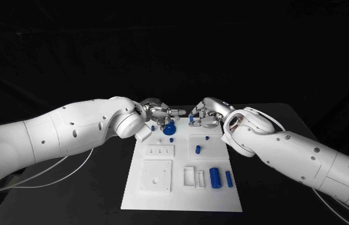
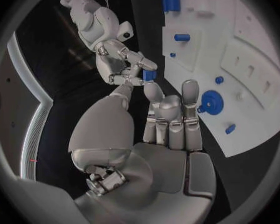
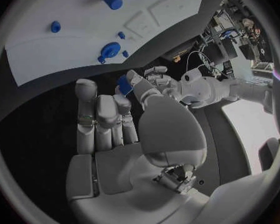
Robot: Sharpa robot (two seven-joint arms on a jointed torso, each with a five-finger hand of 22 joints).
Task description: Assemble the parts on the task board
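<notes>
Head view: a small blue part (image 1: 192,118) is pinched in the right robot hand (image 1: 204,117) above the far edge of the white task board (image 1: 182,194), its axis unclear. Just beside, the left robot hand (image 1: 161,114) hovers, fingers partly curled, holding nothing. Bare black counter (image 1: 87,194) flanks the board.

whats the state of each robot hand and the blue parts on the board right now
right robot hand: pinching a small blue part
left robot hand: fingers partly curled, holding nothing
round blue part: sitting on the task board, untouched
large blue cylinder: lying flat on the board, untouched
</notes>
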